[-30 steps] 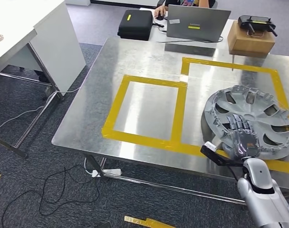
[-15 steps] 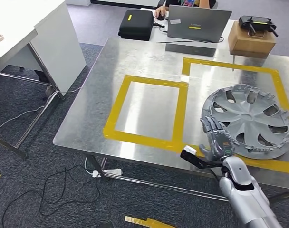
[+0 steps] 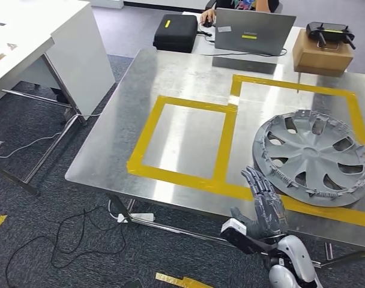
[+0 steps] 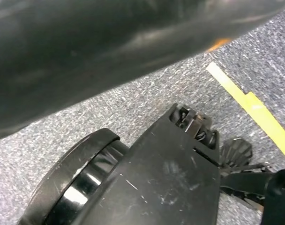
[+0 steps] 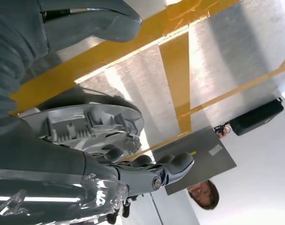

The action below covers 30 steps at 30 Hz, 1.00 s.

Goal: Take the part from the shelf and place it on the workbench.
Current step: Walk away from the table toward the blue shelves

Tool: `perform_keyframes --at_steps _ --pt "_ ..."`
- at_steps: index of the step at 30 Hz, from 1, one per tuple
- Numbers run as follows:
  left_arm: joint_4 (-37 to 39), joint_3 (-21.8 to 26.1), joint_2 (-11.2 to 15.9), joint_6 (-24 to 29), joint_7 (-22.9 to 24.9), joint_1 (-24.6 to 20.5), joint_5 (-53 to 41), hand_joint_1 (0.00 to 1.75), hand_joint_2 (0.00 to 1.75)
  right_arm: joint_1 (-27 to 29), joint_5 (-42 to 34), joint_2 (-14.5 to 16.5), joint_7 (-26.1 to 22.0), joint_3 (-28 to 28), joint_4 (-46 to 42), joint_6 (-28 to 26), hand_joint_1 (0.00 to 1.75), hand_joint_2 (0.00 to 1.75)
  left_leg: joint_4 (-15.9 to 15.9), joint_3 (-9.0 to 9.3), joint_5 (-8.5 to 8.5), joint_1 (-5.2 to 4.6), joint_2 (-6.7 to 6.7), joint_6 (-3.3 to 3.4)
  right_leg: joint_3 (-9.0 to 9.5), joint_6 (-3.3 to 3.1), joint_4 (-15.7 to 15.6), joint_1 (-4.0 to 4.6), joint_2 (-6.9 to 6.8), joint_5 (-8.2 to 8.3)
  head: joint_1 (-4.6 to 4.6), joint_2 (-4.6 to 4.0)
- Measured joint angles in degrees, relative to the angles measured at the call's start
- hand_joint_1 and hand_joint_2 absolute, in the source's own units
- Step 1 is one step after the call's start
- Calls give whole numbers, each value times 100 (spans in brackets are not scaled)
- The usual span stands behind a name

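The part, a silver-grey wheel cover, lies flat on the steel workbench inside the right yellow-taped square. My right hand hovers at the bench's near edge, just short of the cover's rim, fingers spread and holding nothing. In the right wrist view the cover's ribbed rim sits close beside the hand's fingers, apart from them.
A second yellow-taped square lies left of the cover. At the bench's far side stand a laptop, a black case and a cardboard box with a controller on it; a person sits behind. A white table stands left; cables trail on the carpet.
My right hand has let go of the wheel cover and drawn back toward me, off the bench's near edge. The cover stays flat on the bench. The view has shifted slightly.
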Motion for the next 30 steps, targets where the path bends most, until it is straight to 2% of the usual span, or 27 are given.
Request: perform_keyframes --at_steps 2,3,5,6,7,8,9,11,12,13,14,16,17,18,20,21,22,23,24,25,26,27,28,29,30 --pt "1 21 4 39 -19 17 58 0 0 263 -23 95 -53 6 -267 -158 0 175 132 -58 -143 16 37 -37 -40 -120 21 13 -27 -6 -15 0" --pt "2 44 4 67 -33 25 94 0 0 414 -33 147 -82 6 -417 -279 0 175 342 -141 -320 16 60 -41 -56 -174 19 26 -52 5 -19 0" --pt "2 97 5 131 -67 47 171 0 0 750 -35 274 -137 31 -709 -565 0 87 1062 -422 -779 -5 90 -17 -109 -262 19 77 -101 40 -26 0" --pt "2 123 5 161 -83 66 211 0 0 920 -26 352 -163 61 -839 -724 0 44 1413 -552 -946 -21 90 2 -146 -297 20 110 -120 63 -25 0" --pt "2 151 5 188 -99 88 249 0 0 1085 -3 438 -187 97 -958 -900 0 0 1621 -611 -1009 -40 90 29 -185 -325 21 144 -132 89 -26 0" --pt "2 184 5 217 -116 112 288 0 0 1247 30 525 -207 132 -1063 -1094 0 0 1619 -566 -956 -64 90 68 -222 -346 21 176 -139 117 -24 0" --pt "2 217 5 247 -134 131 328 0 0 1400 63 612 -227 160 -1157 -1301 0 0 1398 -412 -808 -92 90 121 -257 -358 21 206 -140 147 -25 0" --pt "1 284 14 315 -167 148 403 0 0 1669 81 781 -271 209 -1305 -1673 0 0 618 73 -502 -166 95 260 -310 -357 25 251 -138 211 -21 0" --pt "0 318 18 348 -180 147 439 0 0 1786 57 862 -306 234 -1364 -1815 0 0 290 266 -412 -198 102 296 -327 -342 27 263 -137 246 -19 0" --pt "0 354 18 378 -190 147 473 0 0 1894 29 940 -353 254 -1410 -1913 0 0 83 375 -379 -225 108 313 -338 -316 27 265 -140 280 -19 0" --pt "0 389 16 399 -198 150 505 0 0 1992 1 1016 -402 268 -1445 -1978 0 0 -4 406 -372 -245 113 310 -343 -282 22 263 -145 318 -21 0" --pt "2 451 2 423 -203 169 549 0 0 2157 -37 1139 -488 271 -1498 -2027 0 0 -49 348 -279 -248 120 309 -360 -208 10 240 -146 368 -38 0" --pt "3 478 -2 429 -205 175 562 0 0 2221 -68 1185 -529 268 -1517 -2031 0 0 -66 301 -218 -240 127 331 -395 -175 48 232 -132 289 -40 0" --pt "3 504 -8 442 -213 180 581 0 0 2282 -106 1236 -597 254 -1531 -2032 0 0 -83 238 -149 -226 137 359 -456 -145 187 226 -114 92 -34 0" --pt "4 556 -19 480 -249 188 639 0 0 2393 -229 1400 -829 154 -1535 -2033 0 0 -84 85 -27 -218 150 394 -619 -96 769 212 -86 -498 -13 0" --pt "4 587 -24 503 -274 198 680 0 0 2445 -309 1522 -999 56 -1513 -2033 0 0 -80 5 34 -220 155 398 -680 -79 1126 207 -83 -723 -7 0" --pt "4 623 -28 524 -297 213 713 0 0 2485 -399 1662 -1208 -79 -1456 -2033 0 0 -75 -74 93 -222 158 392 -688 -67 1390 205 -83 -802 -6 0" --pt "4 659 -34 545 -318 228 739 0 0 2515 -494 1809 -1444 -239 -1366 -2033 0 0 -68 -151 149 -223 163 383 -625 -61 1506 203 -83 -750 -7 0" --pt "4 691 -41 564 -334 242 757 0 0 2534 -568 1952 -1673 -419 -1251 -2033 0 0 -61 -221 202 -223 167 373 -462 -62 1421 200 -83 -602 -7 0" --pt "4 719 -48 576 -348 252 765 0 0 2549 -626 2087 -1874 -602 -1136 -2033 0 0 -52 -284 249 -223 168 358 -192 -72 1132 197 -83 -437 -8 0" --pt "4 742 -57 584 -357 257 769 0 0 2557 -666 2199 -2010 -763 -1044 -2033 0 0 -41 -329 291 -228 167 339 140 -89 713 197 -80 -347 -7 0" --pt "4 764 -66 586 -365 260 772 0 0 2563 -689 2297 -2093 -900 -977 -2033 0 0 -28 -364 334 -234 165 314 471 -116 255 203 -76 -332 -6 0" --pt "4 785 -73 587 -369 260 773 0 0 2566 -697 2377 -2136 -1002 -929 -2030 0 0 -18 -392 379 -240 164 282 709 -145 -112 212 -72 -373 -4 0" --pt "4 801 -79 589 -373 260 777 0 0 2569 -698 2448 -2155 -1086 -891 -2015 0 0 -14 -411 425 -241 165 248 820 -177 -327 226 -68 -429 -3 0" --pt "4 813 -82 592 -376 262 785 0 0 2572 -693 2522 -2160 -1168 -849 -1987 0 0 -15 -429 472 -238 166 210 836 -214 -418 238 -67 -438 -1 0"
